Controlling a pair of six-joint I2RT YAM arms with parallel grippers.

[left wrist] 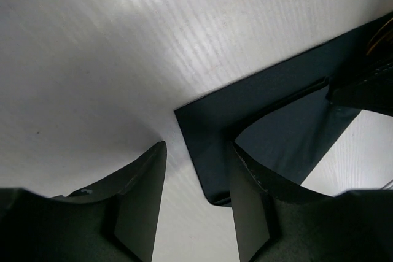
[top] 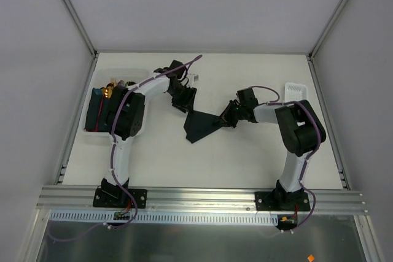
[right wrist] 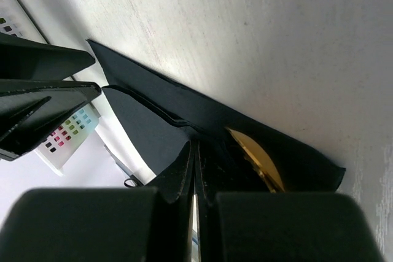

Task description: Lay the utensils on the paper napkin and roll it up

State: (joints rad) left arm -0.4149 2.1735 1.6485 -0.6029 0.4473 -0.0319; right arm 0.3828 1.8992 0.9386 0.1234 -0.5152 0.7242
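The thin, very dark navy paper napkin (top: 201, 126) lies mid-tabletop between the two arms, folded over into a rough triangle rather than spread flat. The right end effector (right wrist: 194, 173) has its jaws pressed fully together on the folded upper layer. It appears to be pinching that layer so the flap arches up off the pale tabletop (top: 245, 157). The lifted fold works as a pocket, and the shiny gold-coloured head of a slim utensil (right wrist: 258, 159) shows tucked inside it (only this one head is visible, the rest is hidden by paper). The left end effector (left wrist: 196, 210) hangs low at the napkin's opposite corner, jaws partly apart and clamped on nothing. One finger overlaps the paper's edge, though contact cannot be judged. The likely reason for this pairing is that one side anchors the wrap while the other is placed to take a hold for rolling. The roll itself looks barely begun.
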